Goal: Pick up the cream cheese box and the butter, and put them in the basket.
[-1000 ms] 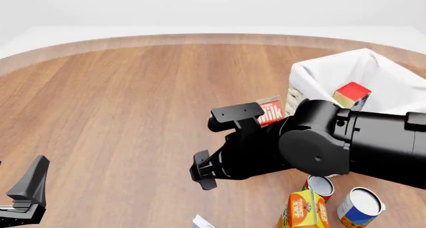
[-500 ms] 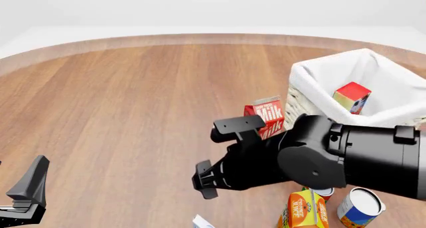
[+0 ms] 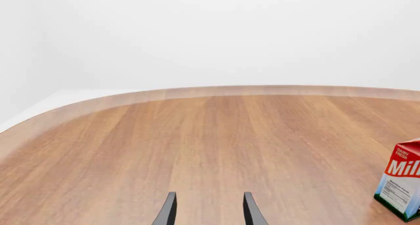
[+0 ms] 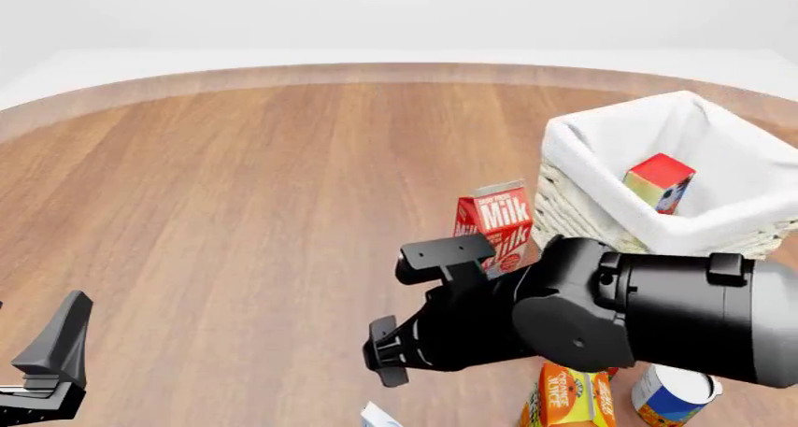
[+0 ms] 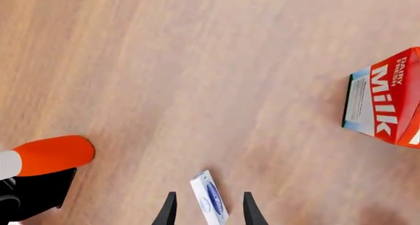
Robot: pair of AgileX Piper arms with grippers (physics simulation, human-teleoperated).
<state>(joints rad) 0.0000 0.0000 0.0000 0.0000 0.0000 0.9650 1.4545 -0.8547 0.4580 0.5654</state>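
I'm reading the task as about half done: a red and orange carton, likely the butter [image 4: 659, 183], is already lying inside the basket [image 4: 586, 156], though no lettering is readable from here. The cream cheese box [image 5: 208, 204] is left to do, lying flat on the tabletop [image 4: 249, 193].

I'm holding the right gripper [image 5: 207, 217] open above that box, fingertips on either side of it with nothing gripped. The left gripper [image 3: 208, 216] is also sitting open and empty, pointed across bare tabletop.

The front view is showing the basket and its contents, which neither wrist view catches. It is giving only a white corner of the cream cheese box at the bottom edge, since the picture's edge cuts off the rest of the box. The right wrist view is showing the whole box with its blue mark, plus the milk carton [image 5: 387, 104] standing well apart from it. The front view is also picking up an orange juice carton [image 4: 571, 399] and a can [image 4: 674, 394] near the arm, both unseen from the wrists. The left wrist view is adding only the milk carton at its edge.
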